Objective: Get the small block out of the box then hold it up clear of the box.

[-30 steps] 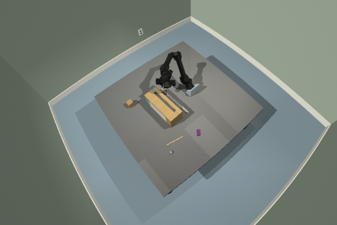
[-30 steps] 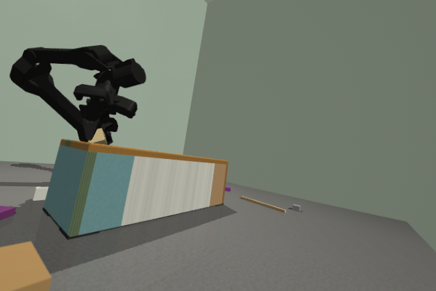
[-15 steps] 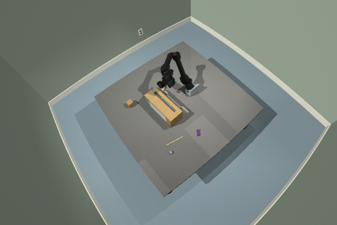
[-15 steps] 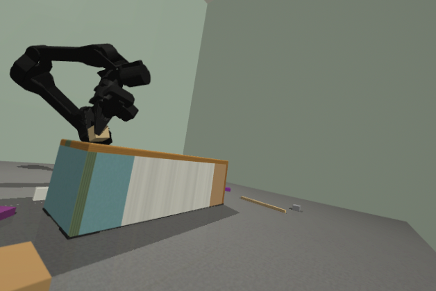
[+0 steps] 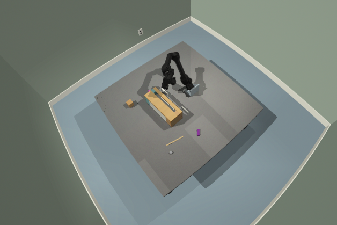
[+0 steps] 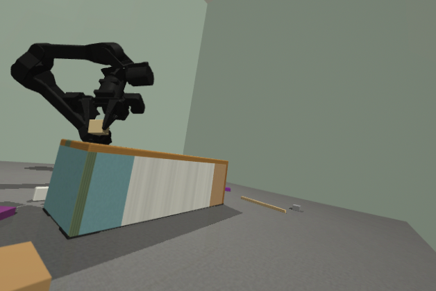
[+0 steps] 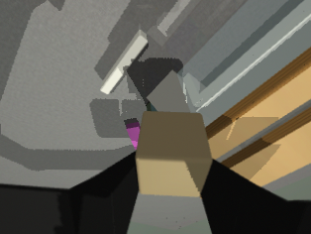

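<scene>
My gripper (image 6: 96, 127) (image 7: 169, 158) is shut on a small beige block (image 6: 95, 126) (image 7: 170, 136), with one finger on each side of it. In the exterior view the block shows above the top line of the box, in the air. The wooden box (image 5: 160, 104) (image 6: 169, 188) (image 7: 284, 91) stands upright on the table, with teal and pale panels on the side facing the exterior view. In the wrist view the box is to the right of the block. In the top view the block cannot be made out under the arm.
White bars (image 5: 184, 109) (image 6: 41, 193) (image 7: 124, 61) lie along the box's arm side. A magenta piece (image 5: 149, 91) (image 6: 6, 212) (image 7: 133, 135) lies by its teal end. Also on the table: orange cube (image 5: 129, 103) (image 6: 21, 266), stick (image 5: 174, 140) (image 6: 263, 204), grey cube (image 5: 170, 152) (image 6: 296, 208), purple block (image 5: 198, 132).
</scene>
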### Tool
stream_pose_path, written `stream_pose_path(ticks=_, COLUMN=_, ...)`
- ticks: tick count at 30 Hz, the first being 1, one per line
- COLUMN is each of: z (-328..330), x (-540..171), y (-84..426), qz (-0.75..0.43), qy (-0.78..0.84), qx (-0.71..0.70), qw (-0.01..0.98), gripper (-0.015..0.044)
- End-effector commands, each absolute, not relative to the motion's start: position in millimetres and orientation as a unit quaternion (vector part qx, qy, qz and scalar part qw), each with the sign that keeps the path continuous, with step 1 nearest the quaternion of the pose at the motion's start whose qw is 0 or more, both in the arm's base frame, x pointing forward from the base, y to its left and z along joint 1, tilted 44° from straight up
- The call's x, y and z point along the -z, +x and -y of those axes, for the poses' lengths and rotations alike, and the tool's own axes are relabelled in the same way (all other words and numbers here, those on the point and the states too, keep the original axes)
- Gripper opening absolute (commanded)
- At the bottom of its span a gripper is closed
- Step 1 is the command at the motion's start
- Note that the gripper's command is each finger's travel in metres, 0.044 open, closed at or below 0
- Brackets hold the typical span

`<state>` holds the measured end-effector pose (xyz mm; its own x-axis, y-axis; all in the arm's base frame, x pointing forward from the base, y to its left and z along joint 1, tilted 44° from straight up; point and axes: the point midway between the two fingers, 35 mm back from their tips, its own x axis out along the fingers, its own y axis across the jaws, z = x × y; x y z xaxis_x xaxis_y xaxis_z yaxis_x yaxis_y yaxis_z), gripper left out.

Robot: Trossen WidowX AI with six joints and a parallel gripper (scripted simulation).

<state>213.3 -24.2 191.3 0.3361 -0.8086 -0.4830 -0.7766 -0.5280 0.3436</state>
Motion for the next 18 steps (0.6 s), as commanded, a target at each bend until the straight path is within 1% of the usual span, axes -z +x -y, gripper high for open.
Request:
stream_pose_path(ticks=1, z=19.5, x=-196.1, y=215.0, qz=0.45, qy=0.816, qx=0.345, qw=0.113, gripper=0.0)
stream_pose_path(ticks=3, z=17.7, x=-197.4, y=215.3, qz=0.436, qy=0.812, qx=0.359, qw=0.148, gripper=0.0)
stream_pose_path(ticks=5, z=17.1, x=-197.9, y=215.4, qz=0.43, qy=0.811, qx=0.364, qw=0.16, gripper=0.0)
stream_pose_path(ticks=18, z=17.1, x=-197.9, y=215.4, qz=0.43, qy=0.811, qx=0.364, qw=0.16, gripper=0.0)
